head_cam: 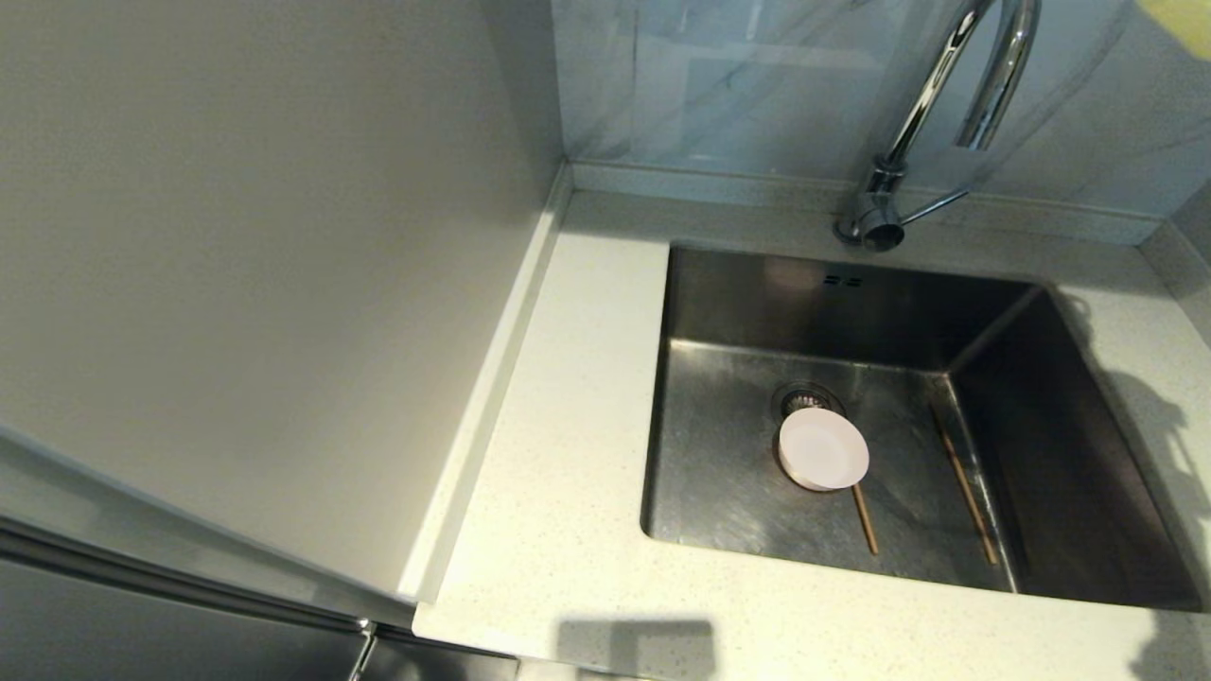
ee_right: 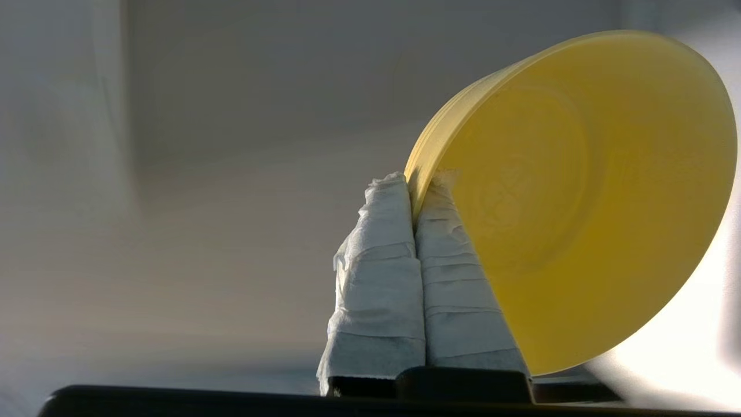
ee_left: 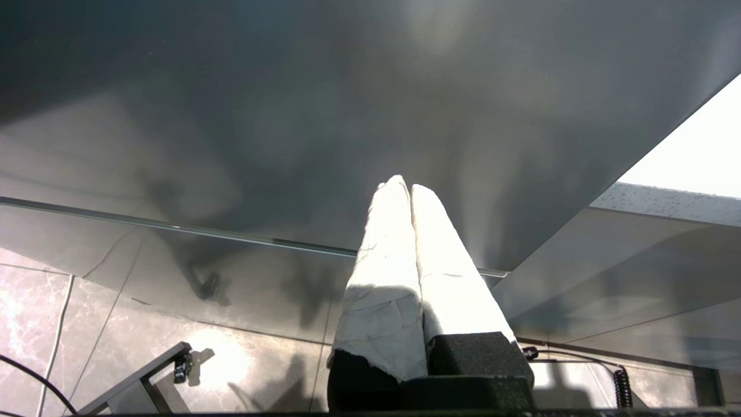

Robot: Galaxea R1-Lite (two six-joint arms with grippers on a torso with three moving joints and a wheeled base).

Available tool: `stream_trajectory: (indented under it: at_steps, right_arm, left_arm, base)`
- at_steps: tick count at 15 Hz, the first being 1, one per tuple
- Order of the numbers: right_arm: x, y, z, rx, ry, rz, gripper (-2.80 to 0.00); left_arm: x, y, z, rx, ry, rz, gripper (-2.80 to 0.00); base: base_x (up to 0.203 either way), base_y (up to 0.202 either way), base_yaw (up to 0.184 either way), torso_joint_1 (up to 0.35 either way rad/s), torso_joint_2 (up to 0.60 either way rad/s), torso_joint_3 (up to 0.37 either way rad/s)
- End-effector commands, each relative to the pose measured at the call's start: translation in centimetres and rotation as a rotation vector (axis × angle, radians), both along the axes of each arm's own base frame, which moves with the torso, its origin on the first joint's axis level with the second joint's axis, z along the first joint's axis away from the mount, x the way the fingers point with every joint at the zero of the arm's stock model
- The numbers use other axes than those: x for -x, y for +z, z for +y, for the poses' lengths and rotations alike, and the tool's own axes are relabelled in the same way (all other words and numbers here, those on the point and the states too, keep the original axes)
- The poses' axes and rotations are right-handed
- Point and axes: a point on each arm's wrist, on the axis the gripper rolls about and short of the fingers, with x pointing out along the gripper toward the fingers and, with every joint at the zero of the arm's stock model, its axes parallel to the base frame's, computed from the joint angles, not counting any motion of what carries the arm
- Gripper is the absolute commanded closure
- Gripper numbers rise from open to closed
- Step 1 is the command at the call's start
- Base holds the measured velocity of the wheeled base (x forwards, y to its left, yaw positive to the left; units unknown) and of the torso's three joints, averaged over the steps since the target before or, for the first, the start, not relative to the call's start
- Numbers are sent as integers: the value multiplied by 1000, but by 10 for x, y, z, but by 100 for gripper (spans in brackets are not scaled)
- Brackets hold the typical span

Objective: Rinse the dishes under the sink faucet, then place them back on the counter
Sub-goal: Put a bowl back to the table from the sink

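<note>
while the right gripper (ee_right: pixel 414 197) is holding the yellow-green bowl (ee_right: pixel 579 197) up in the air, its jaws are clamped on the bowl's rim, one padded finger inside and one outside, and the bowl is tipping on its side so its inside is facing the wrist camera. in the head view only a blurry yellow-green patch is showing at the top right corner, off beyond the faucet (head_cam: pixel 932 113), so i can't say exactly where over the desk (head_cam: pixel 568 397) it's hanging.

the pink bowl (head_cam: pixel 822 448) is sitting in the sink (head_cam: pixel 719 473), right up against the drain strainer (head_cam: pixel 802 397) and covering part of it. one chopstick (head_cam: pixel 865 518) is poking out from under the bowl toward the near wall of the basin, and the other chopstick (head_cam: pixel 965 487) is lying apart from it along the right side of the basin floor. no water is showing at the spout.

the left gripper (ee_left: pixel 410 186) is parking low beside a grey cabinet panel (ee_left: pixel 289 116), above the tiled floor (ee_left: pixel 52 301), jaws pressed together with nothing in them.
</note>
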Motion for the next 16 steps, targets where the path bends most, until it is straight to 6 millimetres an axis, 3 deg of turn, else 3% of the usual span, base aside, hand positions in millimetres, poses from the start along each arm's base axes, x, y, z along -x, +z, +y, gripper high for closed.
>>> stream_trajectory:
  at_steps: [1, 4, 6, 8, 10, 12, 14, 16]
  right_arm:
    - [-32, -34, -12, -457, 34, 614, 0]
    - [-45, -86, -16, -734, 8, 1125, 0]
    - [-35, -124, -11, -648, -71, 1322, 0]
    - [-25, -153, -8, -151, -258, 1274, 0]
    - [-15, -171, -26, 583, -473, 1217, 0]
    - [-20, -175, -53, 1166, -522, 1030, 0]
    - [-38, -165, -82, 1597, -637, 701, 0]
    - [-50, -155, -94, 1797, -733, 429, 0]
  left_arm:
    - [0, 0, 0, 0, 0, -3, 0]
    - [0, 0, 0, 0, 0, -3, 0]
    - [0, 0, 0, 0, 0, -3, 0]
    - [0, 0, 0, 0, 0, -3, 0]
    - [0, 0, 0, 0, 0, -2, 0]
    - [0, 0, 0, 0, 0, -3, 0]
    - [0, 0, 0, 0, 0, -3, 0]
    - [0, 0, 0, 0, 0, -3, 0]
  base:
    - [0, 0, 0, 0, 0, 0]
    - [0, 0, 0, 0, 0, 0]
    - [0, 0, 0, 0, 0, 0]
    - [0, 0, 0, 0, 0, 0]
    - [0, 0, 0, 0, 0, 0]
    - [0, 0, 0, 0, 0, 0]
    - [0, 0, 0, 0, 0, 0]
    - [0, 0, 0, 0, 0, 0]
